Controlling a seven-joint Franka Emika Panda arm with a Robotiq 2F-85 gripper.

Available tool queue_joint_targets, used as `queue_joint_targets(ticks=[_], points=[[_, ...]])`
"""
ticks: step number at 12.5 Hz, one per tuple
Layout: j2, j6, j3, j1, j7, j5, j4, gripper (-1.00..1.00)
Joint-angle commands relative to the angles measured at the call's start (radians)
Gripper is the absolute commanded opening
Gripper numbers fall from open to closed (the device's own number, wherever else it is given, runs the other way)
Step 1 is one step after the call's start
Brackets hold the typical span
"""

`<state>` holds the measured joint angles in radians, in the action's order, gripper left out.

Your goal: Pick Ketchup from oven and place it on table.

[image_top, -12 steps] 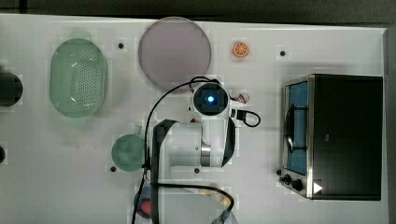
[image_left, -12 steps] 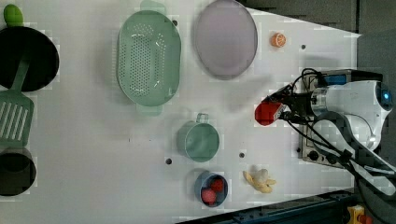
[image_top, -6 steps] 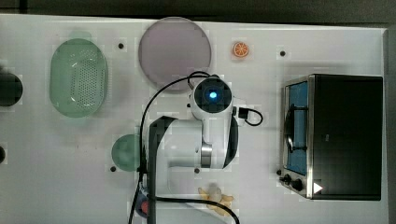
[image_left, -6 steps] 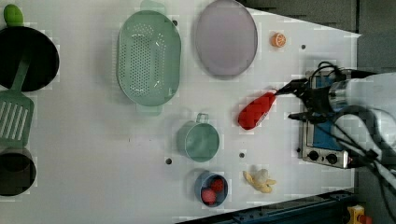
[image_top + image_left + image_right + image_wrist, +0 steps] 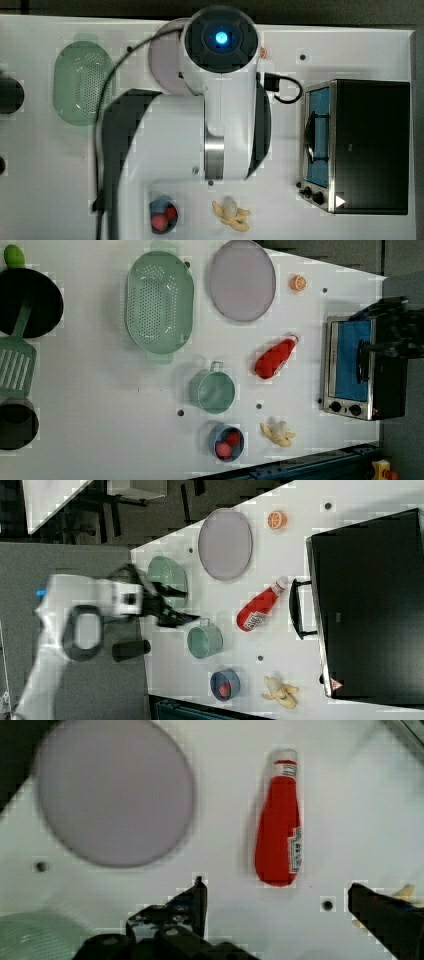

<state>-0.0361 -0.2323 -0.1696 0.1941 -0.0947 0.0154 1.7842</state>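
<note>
The ketchup (image 5: 274, 358) lies on its side on the white table (image 5: 100, 405), cap toward the oven (image 5: 360, 370), between the pale-purple plate (image 5: 242, 280) and the green cup (image 5: 215, 390). The right view has the ketchup (image 5: 260, 607) just off the oven's (image 5: 370, 600) dark handle. In the wrist view my gripper (image 5: 276, 892) is open and empty, with the ketchup (image 5: 279, 830) apart from both fingertips (image 5: 199, 895). My gripper (image 5: 180, 616) hangs well off the bottle in the right view. In the top view my arm (image 5: 220, 90) hides the bottle.
A green colander (image 5: 159, 302) sits at the back. A blue bowl of strawberries (image 5: 226, 442) and a peeled banana (image 5: 277, 432) lie near the front edge, an orange slice (image 5: 298, 282) beyond the plate. A black pan (image 5: 27, 302) and green spatula (image 5: 15, 365) are at the left view's left.
One second ago my gripper held the ketchup by the oven. It carried the bottle toward the plate, laid it on the table and let go; my arm has since risen away.
</note>
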Motion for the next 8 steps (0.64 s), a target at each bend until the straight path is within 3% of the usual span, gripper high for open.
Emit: queue_joint_targets(ticks=[1,5,8], points=[[0.016,0.088,-0.012,-0.031,-0.028,-0.003,-0.067,1.00],[0.017,0.213,-0.018,-0.033,-0.028,-0.006,-0.163,1.00],[0.013,0.210,-0.021,-0.033,-0.028,-0.006,-0.162,1.00]])
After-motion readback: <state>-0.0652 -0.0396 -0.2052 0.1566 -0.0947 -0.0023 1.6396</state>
